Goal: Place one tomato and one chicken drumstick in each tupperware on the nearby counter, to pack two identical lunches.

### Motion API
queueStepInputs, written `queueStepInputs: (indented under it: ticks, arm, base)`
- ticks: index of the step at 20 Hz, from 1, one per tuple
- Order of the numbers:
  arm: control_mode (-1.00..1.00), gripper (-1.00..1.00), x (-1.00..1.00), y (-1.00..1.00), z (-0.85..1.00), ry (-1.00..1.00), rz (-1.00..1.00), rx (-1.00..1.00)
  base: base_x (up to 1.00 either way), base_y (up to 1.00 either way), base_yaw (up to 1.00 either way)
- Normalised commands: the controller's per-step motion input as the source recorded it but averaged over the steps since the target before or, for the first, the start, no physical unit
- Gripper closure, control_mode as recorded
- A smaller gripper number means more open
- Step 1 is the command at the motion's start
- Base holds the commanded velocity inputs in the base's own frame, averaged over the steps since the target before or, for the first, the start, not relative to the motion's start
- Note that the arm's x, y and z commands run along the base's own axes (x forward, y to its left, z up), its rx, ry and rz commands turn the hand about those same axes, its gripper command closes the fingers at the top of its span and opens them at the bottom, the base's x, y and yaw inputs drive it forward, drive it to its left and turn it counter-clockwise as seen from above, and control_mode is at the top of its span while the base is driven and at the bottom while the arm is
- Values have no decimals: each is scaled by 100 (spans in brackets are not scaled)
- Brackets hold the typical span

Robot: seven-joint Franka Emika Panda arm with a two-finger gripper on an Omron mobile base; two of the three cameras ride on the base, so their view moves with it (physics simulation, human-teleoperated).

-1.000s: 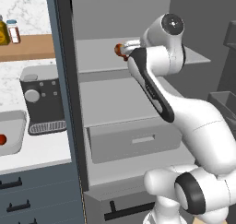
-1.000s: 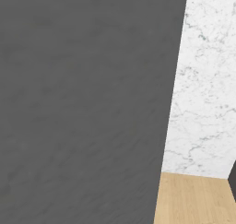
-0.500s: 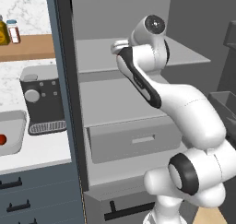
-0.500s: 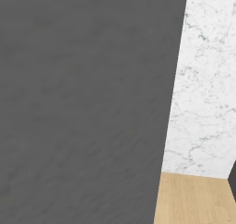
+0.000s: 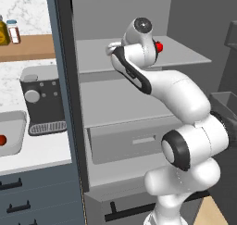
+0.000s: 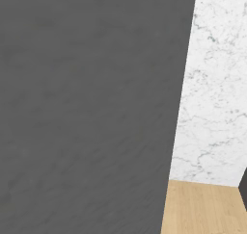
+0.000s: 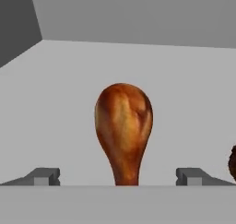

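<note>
One chicken drumstick (image 7: 123, 131) btwn wide-apart jaws, fridge shelf (image 7: 60, 103) — tomato (image 5: 159, 46) nearby

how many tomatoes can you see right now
2. One tomato sits on the fridge's upper shelf, just behind the arm. The other tomato lies in the tupperware on the counter, cut by the picture's left edge. Others may be hidden.

Gripper (image 7: 118, 177) jaws wide apart
</note>
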Motion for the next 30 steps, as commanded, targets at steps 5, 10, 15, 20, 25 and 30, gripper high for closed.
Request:
queueStepInputs:
  ticks: [5,10,15,20,25,30]
  arm:
    - [-100,-100,45,0,-16,4,0,-5]
    - [-100,100,41,0,-32,3,0,-9]
    - [-100,100,18,0,-29,-1,0,-3]
    - [-100,100,-51,0,-4,-7,0,-1]
    - [-100,100,-100,15,5,-29,0,0]
    - [-100,100,-100,5,63,-17,0,14]
  base:
    - [0,0,0]
    - [0,0,0]
    - [0,0,0]
    - [0,0,0]
    - [0,0,0]
    - [0,0,0]
